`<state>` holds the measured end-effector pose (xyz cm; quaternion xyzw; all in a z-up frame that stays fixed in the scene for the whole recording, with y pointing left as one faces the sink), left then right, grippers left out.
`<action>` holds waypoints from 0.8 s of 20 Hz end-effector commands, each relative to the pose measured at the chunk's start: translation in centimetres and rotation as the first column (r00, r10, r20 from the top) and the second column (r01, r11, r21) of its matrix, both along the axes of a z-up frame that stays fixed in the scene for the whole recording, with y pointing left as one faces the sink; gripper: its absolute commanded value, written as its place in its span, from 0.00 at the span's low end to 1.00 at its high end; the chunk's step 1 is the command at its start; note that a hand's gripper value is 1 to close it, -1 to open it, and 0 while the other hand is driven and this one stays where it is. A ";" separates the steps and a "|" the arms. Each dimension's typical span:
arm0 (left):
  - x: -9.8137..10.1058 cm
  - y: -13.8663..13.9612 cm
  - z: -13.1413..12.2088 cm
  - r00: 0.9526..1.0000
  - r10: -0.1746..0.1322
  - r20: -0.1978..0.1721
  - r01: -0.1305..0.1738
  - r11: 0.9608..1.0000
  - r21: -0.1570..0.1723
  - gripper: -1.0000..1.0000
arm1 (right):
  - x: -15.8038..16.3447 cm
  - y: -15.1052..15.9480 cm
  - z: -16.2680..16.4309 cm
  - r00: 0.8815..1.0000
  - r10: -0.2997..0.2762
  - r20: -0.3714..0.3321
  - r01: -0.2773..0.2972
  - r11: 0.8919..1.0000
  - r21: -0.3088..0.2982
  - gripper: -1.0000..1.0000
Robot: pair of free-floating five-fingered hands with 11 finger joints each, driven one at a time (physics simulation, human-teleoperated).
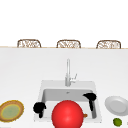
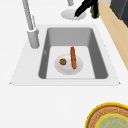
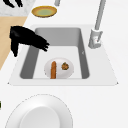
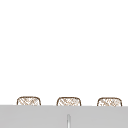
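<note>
My left hand (image 1: 39, 108) hangs over the sink's (image 1: 42, 85) front left rim, fingers relaxed and pointing down, holding nothing. My right hand (image 1: 90, 98) hovers above the basin's right side, fingers straight and drooping, also bare. In the right side view this right hand (image 3: 26, 36) sits over the basin's front edge. Down in the basin lies a small white plate (image 2: 68, 68) with an orange-brown stick of food (image 2: 73, 57) and a small brown ball (image 2: 62, 61). A big red ball (image 1: 67, 114) covers the sink's front middle in the front view.
A tall faucet (image 1: 67, 72) stands behind the basin. A yellow-rimmed green plate (image 1: 11, 110) lies on the counter to the left. To the right rests a white plate (image 1: 116, 105), with a lime (image 1: 117, 121) in front of it. Three wicker chair backs (image 1: 68, 44) line the counter's far edge.
</note>
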<state>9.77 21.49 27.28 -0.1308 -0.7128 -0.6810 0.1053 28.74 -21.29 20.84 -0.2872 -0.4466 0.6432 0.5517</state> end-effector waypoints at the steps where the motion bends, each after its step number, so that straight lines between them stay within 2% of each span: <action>1: 0.0 0.0 0.0 1.000 0.000 0.000 0.000 1.000 0.000 0.50 | 2.4 1.4 1.4 0.996 -0.003 0.086 0.001 1.000 0.017 0.00; 6: 0.0 0.0 0.0 1.000 0.000 0.000 0.000 1.000 0.000 0.50 | 5.3 3.3 2.9 0.984 -0.007 0.177 0.004 1.000 0.020 0.00; 12: 0.0 0.0 0.0 1.000 0.000 0.000 0.000 1.000 0.000 0.50 | 8.7 5.6 4.8 0.957 -0.008 0.291 0.000 1.000 0.028 0.00; 16: 0.0 0.0 0.0 1.000 0.000 0.000 0.000 1.000 0.000 0.50 | 11.6 6.7 6.2 0.955 -0.005 0.295 0.001 1.000 0.014 0.00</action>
